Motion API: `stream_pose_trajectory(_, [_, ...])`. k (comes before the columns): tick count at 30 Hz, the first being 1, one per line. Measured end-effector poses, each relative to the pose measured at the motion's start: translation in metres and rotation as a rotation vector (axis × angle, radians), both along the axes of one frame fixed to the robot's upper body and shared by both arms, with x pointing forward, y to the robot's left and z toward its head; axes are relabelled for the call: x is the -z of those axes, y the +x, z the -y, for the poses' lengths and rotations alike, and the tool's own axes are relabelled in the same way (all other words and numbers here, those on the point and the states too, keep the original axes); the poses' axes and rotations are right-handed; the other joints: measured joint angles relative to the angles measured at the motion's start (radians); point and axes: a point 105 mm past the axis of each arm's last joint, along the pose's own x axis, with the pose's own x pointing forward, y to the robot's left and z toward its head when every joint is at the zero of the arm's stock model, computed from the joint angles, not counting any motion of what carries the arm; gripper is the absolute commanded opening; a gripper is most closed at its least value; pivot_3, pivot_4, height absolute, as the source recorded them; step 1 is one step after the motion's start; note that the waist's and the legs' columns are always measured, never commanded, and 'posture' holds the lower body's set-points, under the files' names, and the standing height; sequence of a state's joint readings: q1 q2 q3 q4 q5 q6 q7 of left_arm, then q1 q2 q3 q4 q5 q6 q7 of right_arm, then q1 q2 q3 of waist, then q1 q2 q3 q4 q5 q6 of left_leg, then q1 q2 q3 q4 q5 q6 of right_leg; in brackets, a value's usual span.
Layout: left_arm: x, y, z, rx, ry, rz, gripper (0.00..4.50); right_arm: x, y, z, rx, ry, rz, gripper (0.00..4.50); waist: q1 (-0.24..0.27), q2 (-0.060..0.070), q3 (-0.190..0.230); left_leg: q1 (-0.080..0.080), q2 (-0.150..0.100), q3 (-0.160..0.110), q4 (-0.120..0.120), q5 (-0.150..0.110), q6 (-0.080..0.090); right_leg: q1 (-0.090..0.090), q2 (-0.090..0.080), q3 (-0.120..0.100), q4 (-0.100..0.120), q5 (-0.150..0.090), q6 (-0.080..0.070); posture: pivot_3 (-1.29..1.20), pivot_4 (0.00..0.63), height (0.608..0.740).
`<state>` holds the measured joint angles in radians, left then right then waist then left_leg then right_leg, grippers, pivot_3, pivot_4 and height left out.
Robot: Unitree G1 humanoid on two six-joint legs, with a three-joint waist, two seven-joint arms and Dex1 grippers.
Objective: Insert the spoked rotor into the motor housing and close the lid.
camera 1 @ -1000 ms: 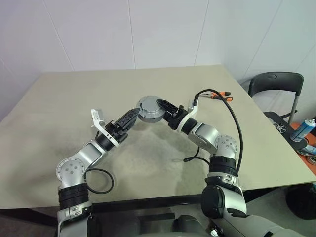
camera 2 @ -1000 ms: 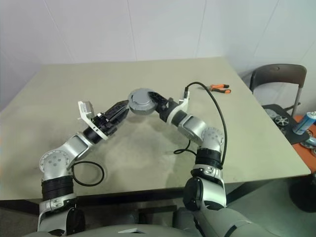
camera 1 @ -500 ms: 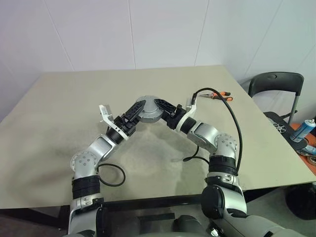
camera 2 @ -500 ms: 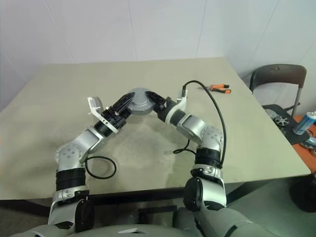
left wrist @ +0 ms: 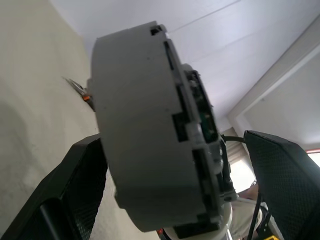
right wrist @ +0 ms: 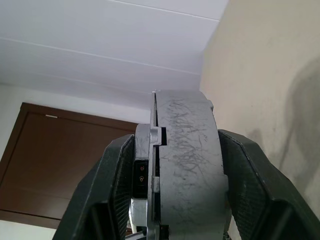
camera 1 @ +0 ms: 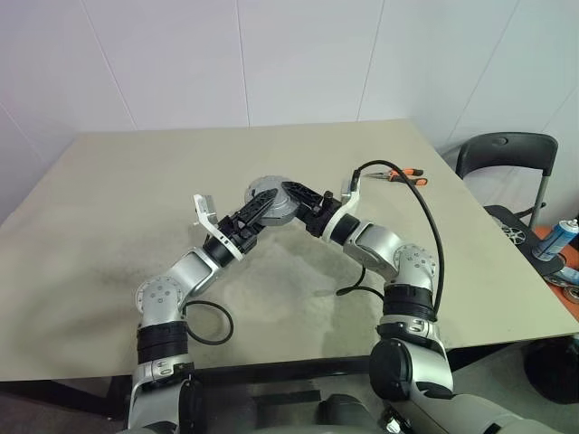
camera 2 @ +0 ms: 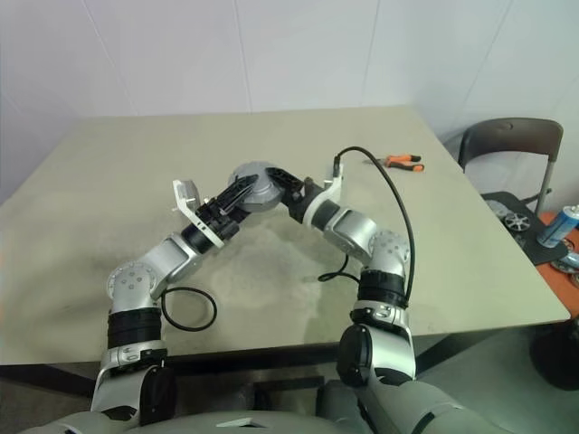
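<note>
step: press lid shut | right gripper (camera 1: 305,201) pinching motor (camera 1: 273,201) by its faces | left gripper (camera 1: 256,212) spread around rim, untouching | I'd squeeze evenly, keep seam aligned

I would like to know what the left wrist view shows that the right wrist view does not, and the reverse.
Left wrist view: the open left gripper straddling the housing, with orange-handled pliers on the table behind it. Right wrist view: the right gripper shut on the housing, and a brown door beyond. Both: the grey housing seen edge-on, the beige table and the white wall.
</note>
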<state>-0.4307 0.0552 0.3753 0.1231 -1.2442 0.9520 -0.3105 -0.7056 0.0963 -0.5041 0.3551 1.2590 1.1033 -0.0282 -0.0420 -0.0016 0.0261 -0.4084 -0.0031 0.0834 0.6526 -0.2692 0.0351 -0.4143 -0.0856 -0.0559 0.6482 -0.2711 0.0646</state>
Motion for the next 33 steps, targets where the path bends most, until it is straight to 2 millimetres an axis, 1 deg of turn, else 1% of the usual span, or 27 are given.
stream_pose_trajectory(4, [0.006,0.004,-0.004,-0.023,-0.012,-0.031,4.45,0.000,0.000,-0.001,-0.005,-0.007,0.000,2.26,0.000,0.000,0.000,0.000,0.000,0.000,0.000,0.000,0.000,0.000,0.000,0.000,0.000,0.000,0.000,0.00,0.000,0.740])
stream_pose_trajectory(10, [0.008,0.009,-0.007,-0.047,-0.012,-0.043,4.45,0.001,0.000,-0.001,-0.005,-0.013,0.001,2.26,0.001,0.000,0.000,0.000,0.000,0.000,0.000,0.000,0.000,0.000,0.000,0.000,0.000,0.000,0.000,0.00,0.000,0.740])
stream_pose_trajectory(13, [0.009,0.010,-0.007,-0.050,-0.011,-0.048,3.85,0.001,0.000,-0.001,-0.004,-0.017,0.000,2.26,0.000,0.000,0.000,0.000,0.000,0.000,0.000,0.000,0.000,0.000,0.000,0.000,0.000,0.000,0.000,0.00,0.000,0.740])
stream_pose_trajectory(16, [0.004,0.012,-0.005,-0.041,-0.009,-0.031,2.87,0.002,0.000,0.000,0.002,-0.020,-0.005,2.26,0.001,0.000,0.000,0.000,0.000,0.000,0.001,0.000,0.000,0.000,0.000,0.000,0.000,0.000,0.000,0.00,0.000,0.740])
stream_pose_trajectory(22, [0.006,0.013,-0.004,-0.031,-0.033,-0.035,2.87,0.002,0.000,0.001,0.004,-0.018,-0.001,2.26,0.000,-0.001,0.000,0.000,0.000,0.000,0.001,0.000,0.000,0.000,0.001,0.000,0.000,0.000,0.000,0.00,0.000,0.740])
stream_pose_trajectory(24, [0.006,0.013,-0.004,-0.029,-0.039,-0.031,2.61,0.002,0.000,0.001,0.004,-0.018,0.000,2.26,0.000,-0.001,0.000,0.000,0.000,0.000,0.001,0.000,0.000,0.000,0.001,0.000,0.000,0.000,0.000,0.00,0.000,0.740])
stream_pose_trajectory(25, [0.006,0.012,-0.004,-0.027,-0.043,-0.030,2.57,0.002,0.000,0.001,0.003,-0.017,0.000,2.26,0.000,-0.001,0.000,0.000,0.000,0.000,0.001,0.000,0.000,0.000,0.001,0.000,0.000,0.000,0.000,0.00,0.000,0.740])
stream_pose_trajectory(33, [0.005,0.012,-0.006,-0.020,-0.049,-0.029,2.56,-0.001,-0.001,-0.002,-0.004,-0.033,0.017,2.26,0.000,-0.001,0.000,0.000,0.000,0.000,0.001,0.000,0.000,0.000,0.001,0.000,0.000,0.000,0.000,0.00,0.000,0.740])
